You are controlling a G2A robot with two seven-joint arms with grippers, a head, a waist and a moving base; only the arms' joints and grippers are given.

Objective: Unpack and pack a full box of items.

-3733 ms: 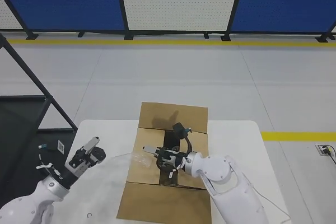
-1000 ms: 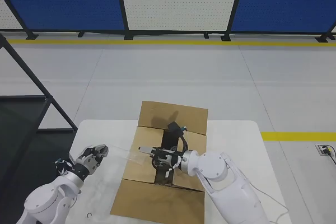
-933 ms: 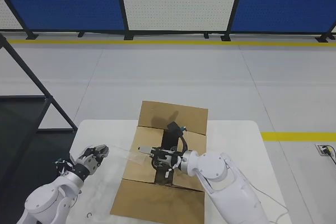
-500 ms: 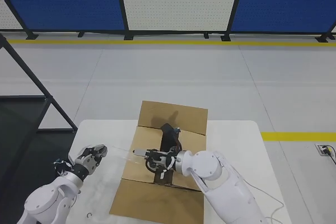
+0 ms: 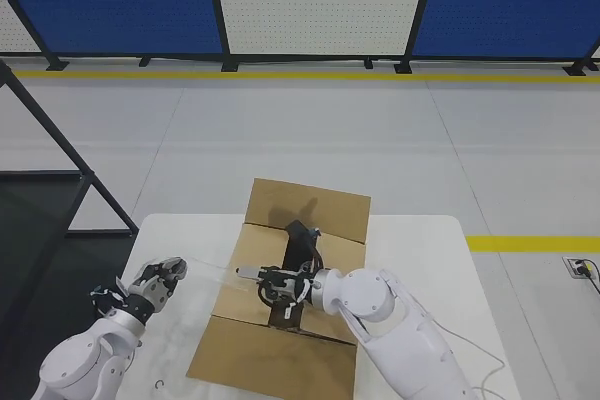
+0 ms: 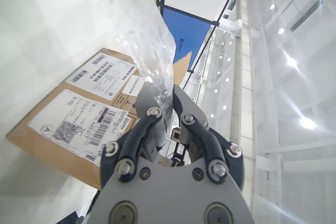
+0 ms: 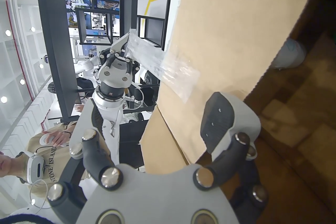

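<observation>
Cardboard box (image 5: 270, 362): mid-worktop (image 5: 425, 245), flaps spread open.
Left end effector (image 6: 164, 96): above the worktop's left edge, clamped on one end of a clear plastic film strip (image 6: 147, 33).
Film: hanging loose in front of the box's left flap, far end free in the air.
Right end effector (image 7: 155, 114): over the box, fingers (image 7: 218, 117) apart, either side of that flap's edge.
</observation>
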